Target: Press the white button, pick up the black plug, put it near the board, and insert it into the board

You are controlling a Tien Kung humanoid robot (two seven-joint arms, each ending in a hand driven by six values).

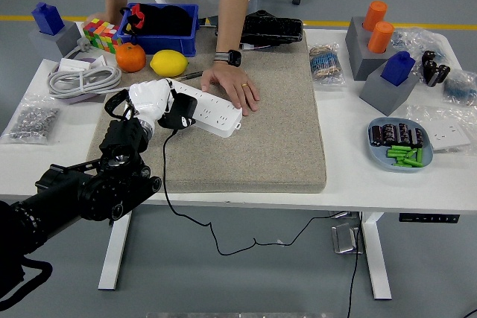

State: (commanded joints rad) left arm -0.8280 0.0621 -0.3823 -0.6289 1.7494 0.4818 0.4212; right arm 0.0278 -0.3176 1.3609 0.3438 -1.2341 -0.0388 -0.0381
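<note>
A white power strip (212,112) lies slanted on the beige mat (253,147). My left hand (158,103), white-fingered on a black arm, is shut on the black plug (179,115) and holds it on the strip's left end. The plug's black cable (165,184) hangs down over the table's front edge. A person's hand (232,87) with a ring and a watch rests on the strip's far right end, holding it down. I cannot make out the white button on the strip. My right hand is out of view.
An orange (130,56), a lemon (169,62) and a blue bin (162,27) stand behind the strip. A coiled grey cable (83,80) lies at the left. Grey blocks with orange and blue pieces (376,42) and a blue plate of batteries (401,147) sit at the right.
</note>
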